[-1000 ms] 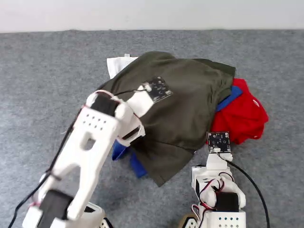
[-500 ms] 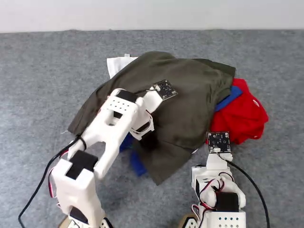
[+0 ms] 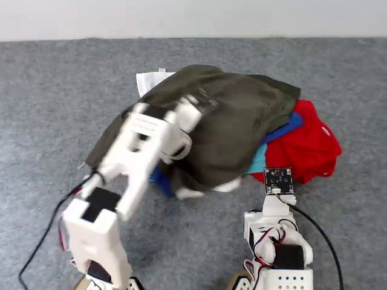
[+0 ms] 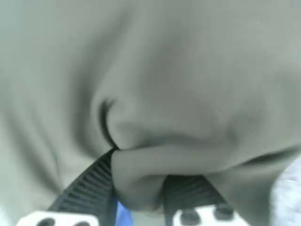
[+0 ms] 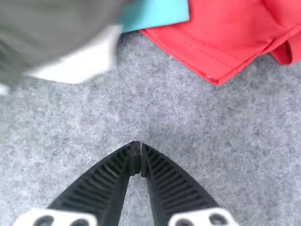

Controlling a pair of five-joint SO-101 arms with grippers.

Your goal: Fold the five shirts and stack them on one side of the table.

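Gripping a bunched fold of the olive shirt (image 3: 242, 121), the left gripper (image 4: 138, 186) has its two fingers closed on the cloth, with fabric pinched between them and bulging above. In the high view the left arm (image 3: 145, 139) lies across the near-left part of the heap. Compared with half a second ago, the olive shirt's near hem, which lay spread toward the arm bases, is drawn up and back under the arm. That shift uncovers a white shirt (image 3: 227, 186) and a light blue shirt (image 3: 259, 160) at the near edge of the heap; a darker blue shirt (image 3: 160, 179) shows beneath the left arm. The red shirt (image 3: 308, 145) lies at the right of the heap, partly under the olive one and unmoved. The right gripper (image 5: 136, 157) is closed on nothing, its tips together just above the grey table (image 3: 54, 90), near the red shirt's hem but apart from it, and has not shifted. Judgement: the task is at its start. All the shirts are still heaped together, none folded or stacked, and the olive shirt is being separated first.
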